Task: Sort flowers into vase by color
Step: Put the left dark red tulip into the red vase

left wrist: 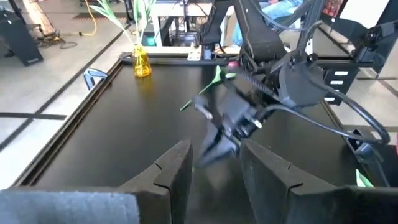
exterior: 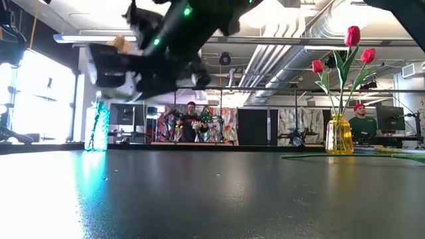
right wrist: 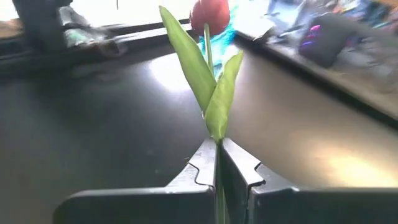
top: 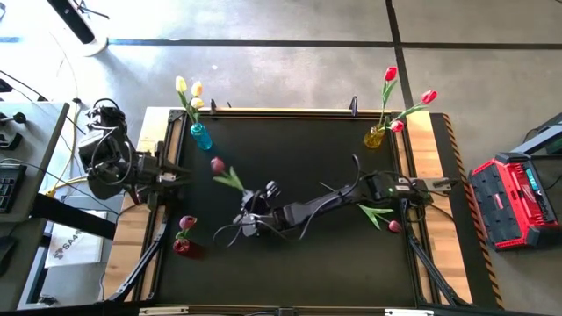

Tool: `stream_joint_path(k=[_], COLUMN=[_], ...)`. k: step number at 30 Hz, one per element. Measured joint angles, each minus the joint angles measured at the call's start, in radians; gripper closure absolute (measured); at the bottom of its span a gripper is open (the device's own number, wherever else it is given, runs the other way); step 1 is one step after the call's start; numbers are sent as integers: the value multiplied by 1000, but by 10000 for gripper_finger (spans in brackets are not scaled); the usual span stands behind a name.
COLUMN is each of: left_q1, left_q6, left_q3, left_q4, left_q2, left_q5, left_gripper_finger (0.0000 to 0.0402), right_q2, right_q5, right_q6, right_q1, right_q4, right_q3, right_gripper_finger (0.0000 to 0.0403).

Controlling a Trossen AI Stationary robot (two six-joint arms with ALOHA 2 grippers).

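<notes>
The right gripper has reached out over the middle of the black table, its fingers pinched tight on the green stem of a pink tulip. The flower is held clear of the tabletop, its head pointing toward ten o'clock from the gripper, its two leaves fanning out just past the fingertips.

The left gripper waits at the table's nine o'clock edge, its fingers spread apart with nothing between them.

At eleven o'clock stands a blue vase with cream-yellow tulips. At one o'clock a yellow vase holds red tulips. Down at seven o'clock a red vase holds one dark pink tulip. Another pink tulip lies flat on the table near four o'clock, under the right arm and close to the edge.

Beyond the table, two people sit at desks in the room behind.
</notes>
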Motion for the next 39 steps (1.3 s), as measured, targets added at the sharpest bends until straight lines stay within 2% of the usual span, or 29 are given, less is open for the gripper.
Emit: stream_joint_path(k=[5, 8, 10, 14, 18, 21, 25, 28, 34, 39], left_q1=[0, 0, 0, 0, 0, 0, 0, 0, 2, 2], left_q6=[-21, -22, -22, -22, -22, -21, -13, 13, 113, 144], left_q3=[0, 0, 0, 0, 0, 0, 0, 0, 0, 0], left_q4=[1, 1, 1, 1, 1, 1, 5, 39, 145, 167], left_q2=[2, 3, 4, 6, 6, 6, 7, 11, 16, 16], left_q5=[26, 26, 25, 18, -8, -33, -69, -92, -123, -126], left_gripper_finger=[280, 280, 280, 280, 280, 280, 280, 280, 280, 280], right_q2=[-48, -87, -118, -159, -183, -185, -202, -205, -205, -212], right_q5=[123, 181, 212, 287, 345, 395, 528, 619, 621, 621], right_q6=[21, 63, 149, 452, 880, 1179, 1279, 1412, 1509, 1502], right_q1=[41, 72, 90, 123, 170, 217, 268, 284, 263, 244], right_q4=[-130, -268, -406, -780, -1176, -1386, -1359, -1388, -1388, -1386], right_q3=[0, 0, 0, 0, 0, 0, -59, -94, -115, -107], right_gripper_finger=[403, 403, 403, 403, 403, 403, 403, 403, 403, 403])
